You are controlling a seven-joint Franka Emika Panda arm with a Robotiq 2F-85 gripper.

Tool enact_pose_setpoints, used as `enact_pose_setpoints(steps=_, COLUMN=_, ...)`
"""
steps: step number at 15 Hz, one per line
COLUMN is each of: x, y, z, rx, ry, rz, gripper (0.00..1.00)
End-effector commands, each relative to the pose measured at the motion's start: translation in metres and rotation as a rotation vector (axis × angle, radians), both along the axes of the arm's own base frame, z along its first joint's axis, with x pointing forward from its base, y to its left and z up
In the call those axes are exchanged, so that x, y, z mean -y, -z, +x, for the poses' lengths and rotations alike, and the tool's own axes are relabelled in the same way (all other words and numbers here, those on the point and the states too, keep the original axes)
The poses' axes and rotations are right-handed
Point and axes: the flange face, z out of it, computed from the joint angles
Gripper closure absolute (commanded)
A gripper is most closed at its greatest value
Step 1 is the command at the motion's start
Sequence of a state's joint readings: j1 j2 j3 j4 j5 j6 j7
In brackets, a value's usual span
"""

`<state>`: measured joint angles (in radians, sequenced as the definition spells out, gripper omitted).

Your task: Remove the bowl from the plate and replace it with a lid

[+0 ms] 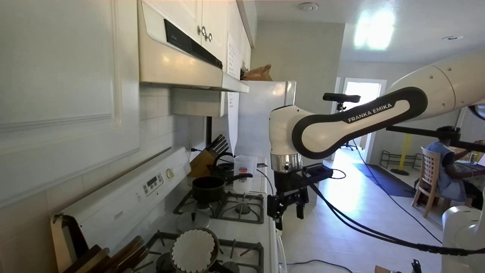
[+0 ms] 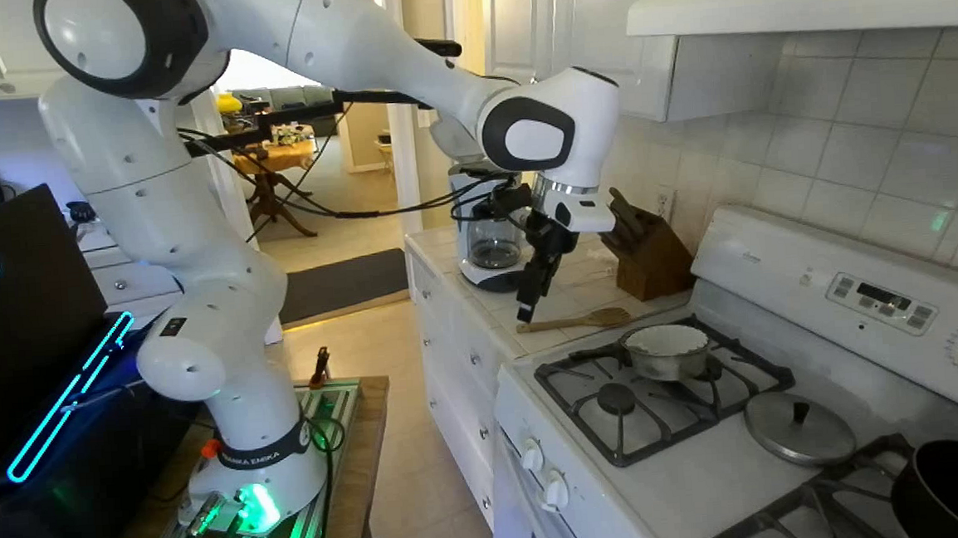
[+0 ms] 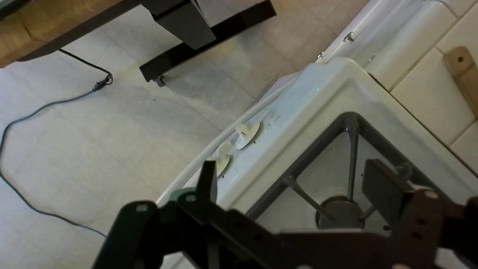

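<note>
Closest to the lens in the wrist view is the gripper (image 3: 295,183), its fingers spread wide, with a burner (image 3: 340,215) and part of the stove (image 3: 317,99) showing through the gap. In both exterior views it hangs in the air, well apart from the cookware. The white bowl (image 1: 193,250), crimped all round its rim, sits in the mouth of a small grey pot (image 2: 666,367) and fills most of the opening; what shows of its inside is plain white, and whatever lies beneath it is hidden. That pot stands on a grate (image 2: 578,417) at one end of the stove. The grey lid (image 2: 800,431) lies on the white stovetop between the two grates, black knob upward, near the pot. On the opposite grate stands a dark pan (image 1: 208,188), its inside too dark to read. Past it is a translucent container (image 1: 243,167) with a red mark, contents unclear. A knife block (image 1: 202,163) holds black-handled knives (image 1: 218,145); in an exterior view a browner block (image 2: 657,265) holds wooden-handled knives (image 2: 625,214), and a glass carafe (image 2: 495,254) stands in its coffee maker (image 2: 468,245).
</note>
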<state>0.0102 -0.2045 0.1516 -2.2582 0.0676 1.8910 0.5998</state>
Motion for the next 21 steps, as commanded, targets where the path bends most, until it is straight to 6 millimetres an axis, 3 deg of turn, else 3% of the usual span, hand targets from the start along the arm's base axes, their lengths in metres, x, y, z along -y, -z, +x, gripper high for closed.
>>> enact_pose_setpoints(steps=1, x=0.001, y=0.004, z=-0.017, rx=0.113, ry=0.075, rz=0.035, gripper=0.00)
enact_pose_setpoints(steps=8, x=0.013, y=0.044, z=-0.005, rx=0.228, ry=0.119, rz=0.193, gripper=0.00)
enact_pose_setpoints(steps=15, x=0.033, y=0.065, z=0.017, rx=0.272, ry=-0.261, rz=0.249, gripper=0.00)
enact_pose_setpoints(steps=21, x=0.018, y=0.100, z=0.033, rx=0.301, ry=-0.467, rz=0.262, gripper=0.00)
